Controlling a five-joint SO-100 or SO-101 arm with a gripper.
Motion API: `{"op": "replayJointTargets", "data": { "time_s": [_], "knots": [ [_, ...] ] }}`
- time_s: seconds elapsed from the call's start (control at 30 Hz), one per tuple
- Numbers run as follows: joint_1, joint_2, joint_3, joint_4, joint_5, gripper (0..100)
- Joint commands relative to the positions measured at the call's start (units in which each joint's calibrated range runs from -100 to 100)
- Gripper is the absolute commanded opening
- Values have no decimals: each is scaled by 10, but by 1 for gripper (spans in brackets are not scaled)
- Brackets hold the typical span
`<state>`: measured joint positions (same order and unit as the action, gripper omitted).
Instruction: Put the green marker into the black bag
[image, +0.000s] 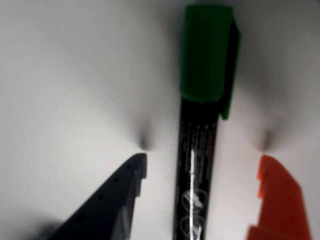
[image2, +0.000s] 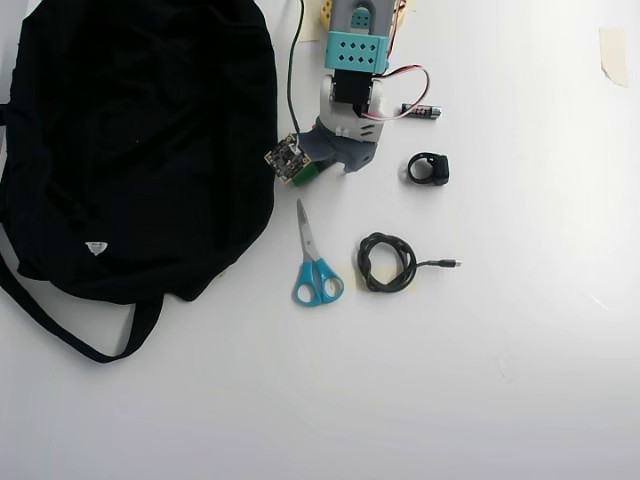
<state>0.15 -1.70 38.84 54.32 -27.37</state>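
Straddling the green marker (image: 199, 150) in the wrist view, our end effector (image: 202, 165) is partly open, one finger on each side, touching nothing. We judge the round barrel may roll or slip out as the fingers close. Farther off, the black bag (image2: 130, 140) lies flat beside the marker, its mouth unclear, so a drop could miss.

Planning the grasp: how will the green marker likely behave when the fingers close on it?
The green marker looks rigid and slim, so probably light. Its round barrel might roll on the smooth white table, though the cap's clip may check that. The gripper straddles it, jaws open.
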Motion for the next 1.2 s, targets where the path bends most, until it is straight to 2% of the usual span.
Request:
{"op": "replayJointTargets", "data": {
  "time_s": [0.0, 1.17],
  "knots": [
    [5, -11, -3, -7, -5, 29],
    [4, -3, 7, -31, -17, 29]
  ]
}}
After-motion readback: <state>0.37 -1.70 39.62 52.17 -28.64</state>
